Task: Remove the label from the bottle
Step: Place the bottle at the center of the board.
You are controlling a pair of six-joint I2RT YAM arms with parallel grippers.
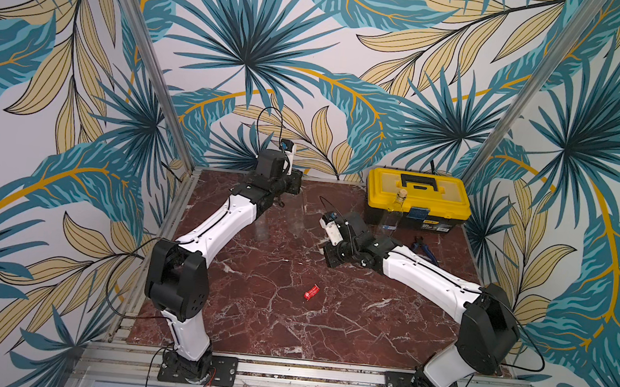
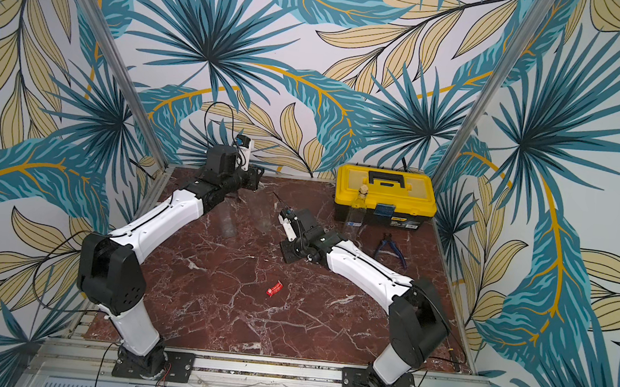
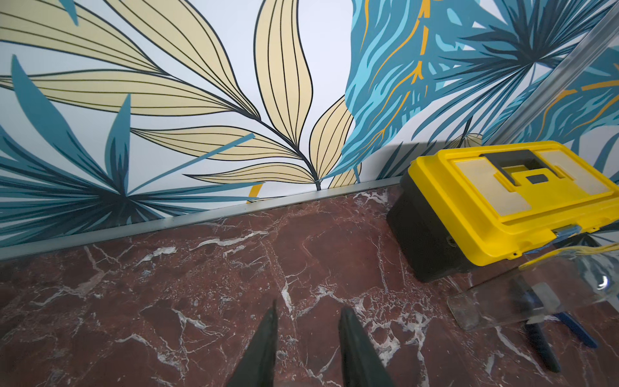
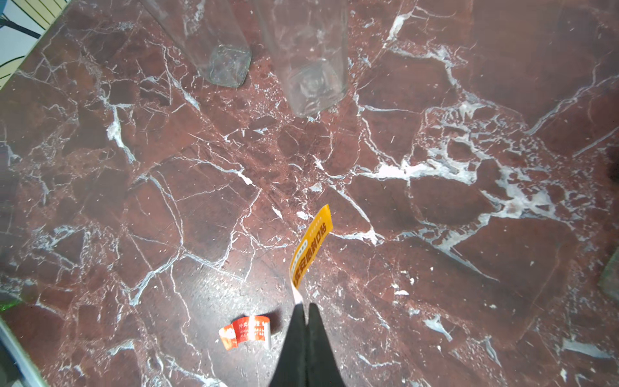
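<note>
Right gripper: fingertips clamped on one end of the yellow label, over the open middle of the table. Left gripper: fingers slightly apart, empty, near the rear table edge. The bottle stands upright just in front of the toolbox. A crumpled red label lies alone mid-table.

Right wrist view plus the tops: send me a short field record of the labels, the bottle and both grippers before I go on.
right gripper: shut on the yellow label
red label: crumpled, lying loose on the table
corked bottle: upright in front of the toolbox
left gripper: jaws slightly apart, nothing between them
pliers: on the table beside the right arm
</note>
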